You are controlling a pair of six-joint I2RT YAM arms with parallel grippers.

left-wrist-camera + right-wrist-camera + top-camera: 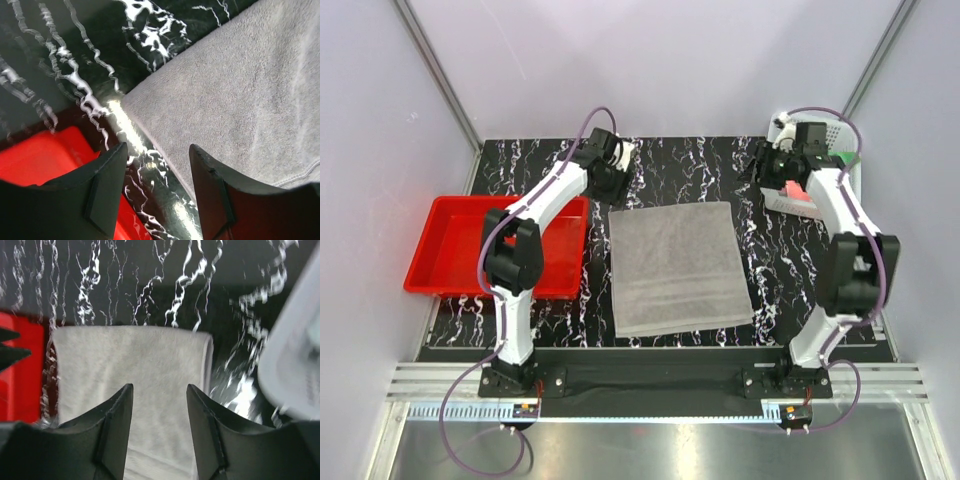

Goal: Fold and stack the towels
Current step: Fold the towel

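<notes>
Position, grey towel [678, 268]: flat at middle of counter [720, 160], between the two arms, edges a little skewed to counter edge; single layer or already doubled, cannot tell.
Position, other towels: salmon-pink towel [796, 191] and bright green towel [842, 157] bunched at white basket [825, 130] in far right corner, partly hidden by right arm; pale mint one not made out.
State, left gripper [613, 168]: over far-left corner of grey towel, fingers moderately apart, nothing between them; wrist view shows bare counter and towel corner through the gap.
State, right gripper [778, 165]: just beside white basket, off far-right corner of grey towel, fingers parted about as far, holding nothing.
Position, red tray [450, 250]: left of grey towel, near its left edge, partly under left arm.
Step (judged): far corners of grey towel to be pinched for a fold toward near edge; nothing stacked yet.
Risk 1: pinch landing on counter beside the corner, not on cloth; cause, left gripper sitting at the very edge of the terry.
Risk 2: uneven fold, corners mismatched; cause, right gripper farther off its corner than left, plus skewed lay of towel.
Risk 3: towel dragged toward red tray or bunched; cause, soft cloth sliding on glossy counter when lifted from one side only.
Risk 4: right arm catching white basket or salmon-pink towel on the way across.
Writing, brands, labels: none legible in any view.
</notes>
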